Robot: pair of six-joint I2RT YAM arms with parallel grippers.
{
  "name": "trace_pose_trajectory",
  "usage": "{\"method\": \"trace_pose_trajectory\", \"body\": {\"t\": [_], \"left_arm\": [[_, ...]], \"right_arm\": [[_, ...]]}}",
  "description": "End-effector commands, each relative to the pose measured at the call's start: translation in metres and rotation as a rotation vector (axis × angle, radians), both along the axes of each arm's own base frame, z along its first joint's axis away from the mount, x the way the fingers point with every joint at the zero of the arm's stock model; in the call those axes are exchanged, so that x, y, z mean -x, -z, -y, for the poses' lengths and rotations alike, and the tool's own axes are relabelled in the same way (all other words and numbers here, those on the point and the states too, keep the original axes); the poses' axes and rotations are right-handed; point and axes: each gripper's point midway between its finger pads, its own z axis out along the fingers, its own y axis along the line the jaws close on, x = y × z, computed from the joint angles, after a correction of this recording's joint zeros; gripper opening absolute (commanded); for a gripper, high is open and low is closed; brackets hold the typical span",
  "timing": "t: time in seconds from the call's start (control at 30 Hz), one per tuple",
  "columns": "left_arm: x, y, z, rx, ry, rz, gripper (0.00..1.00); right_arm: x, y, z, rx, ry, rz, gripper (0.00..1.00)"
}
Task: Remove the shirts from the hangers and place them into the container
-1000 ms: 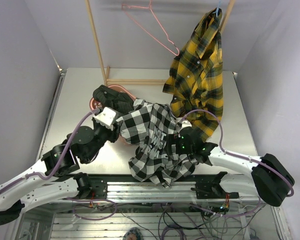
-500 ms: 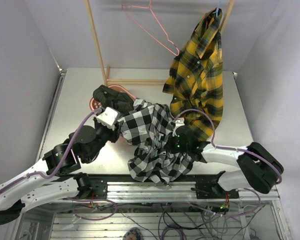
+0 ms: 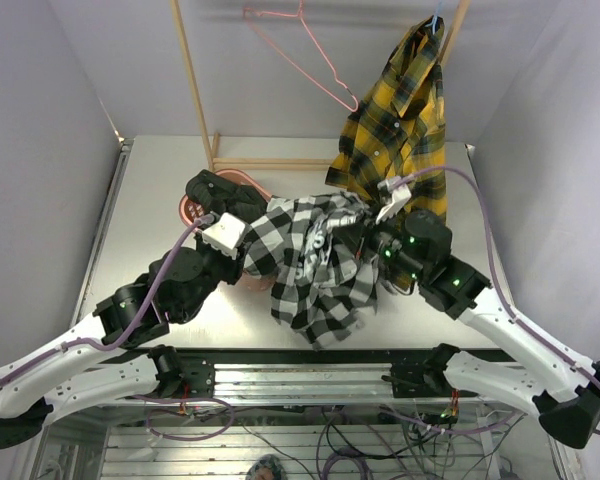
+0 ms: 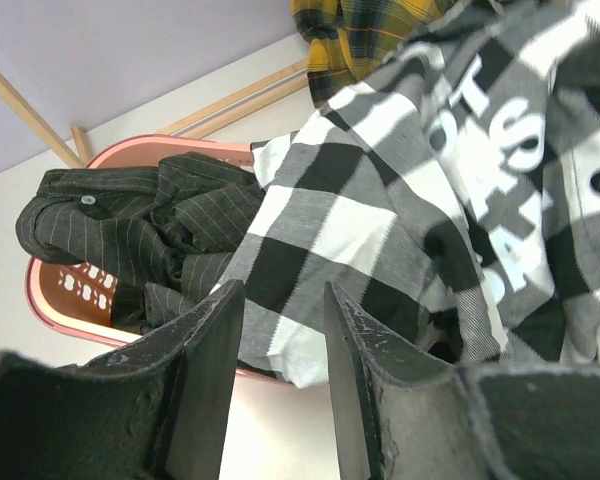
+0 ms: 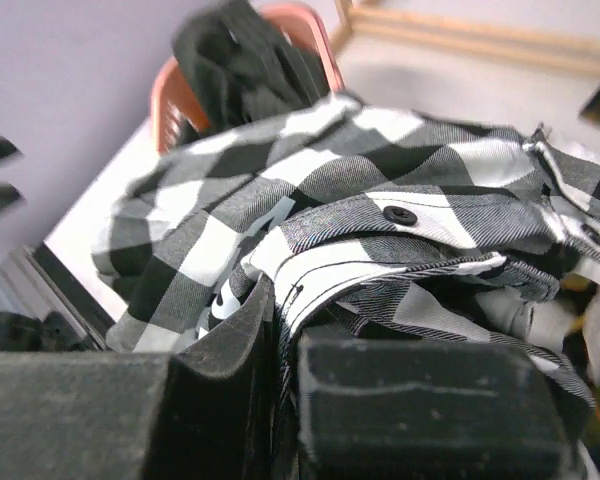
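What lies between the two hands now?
The black-and-white check shirt, bunched; the right hand pinches it, the left hand stands open. The top view shows this.

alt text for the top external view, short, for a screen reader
The left arm and right arm meet at a black-and-white check shirt bunched mid-table, one edge draped over a pink basket holding a dark garment. Behind, a yellow plaid shirt hangs on a blue hanger; a pink hanger hangs bare.
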Motion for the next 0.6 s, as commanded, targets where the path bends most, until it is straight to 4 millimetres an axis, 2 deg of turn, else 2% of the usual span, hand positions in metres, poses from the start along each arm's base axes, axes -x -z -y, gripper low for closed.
{"method": "trace_pose_trajectory", "body": {"t": [0.0, 0.03, 0.1, 0.13, 0.3, 0.33, 0.47, 0.57], "left_arm": [[0.001, -0.013, 0.001, 0.044, 0.012, 0.015, 0.48], [0.002, -0.013, 0.000, 0.046, 0.012, 0.016, 0.48], [0.002, -0.015, 0.000, 0.053, 0.014, 0.019, 0.48], [0.002, -0.015, 0.000, 0.057, 0.016, 0.022, 0.48], [0.004, -0.019, -0.002, 0.069, 0.021, 0.031, 0.48], [0.004, -0.019, -0.002, 0.073, 0.023, 0.033, 0.48], [0.005, -0.021, -0.002, 0.080, 0.029, 0.039, 0.48], [0.005, -0.020, -0.003, 0.078, 0.023, 0.037, 0.48]], "right_arm": [[-0.010, -0.058, -0.017, -0.019, -0.064, 0.132, 0.00], [-0.014, -0.078, -0.023, -0.028, -0.078, 0.171, 0.00], [-0.024, -0.104, -0.037, -0.030, -0.109, 0.220, 0.00], [-0.027, -0.129, -0.043, -0.049, -0.122, 0.263, 0.00], [-0.047, -0.204, -0.074, -0.098, -0.179, 0.378, 0.00], [-0.054, -0.214, -0.082, -0.101, -0.183, 0.392, 0.00], [-0.062, -0.269, -0.104, -0.163, -0.239, 0.491, 0.00], [-0.070, -0.297, -0.121, -0.207, -0.276, 0.549, 0.00]]}}
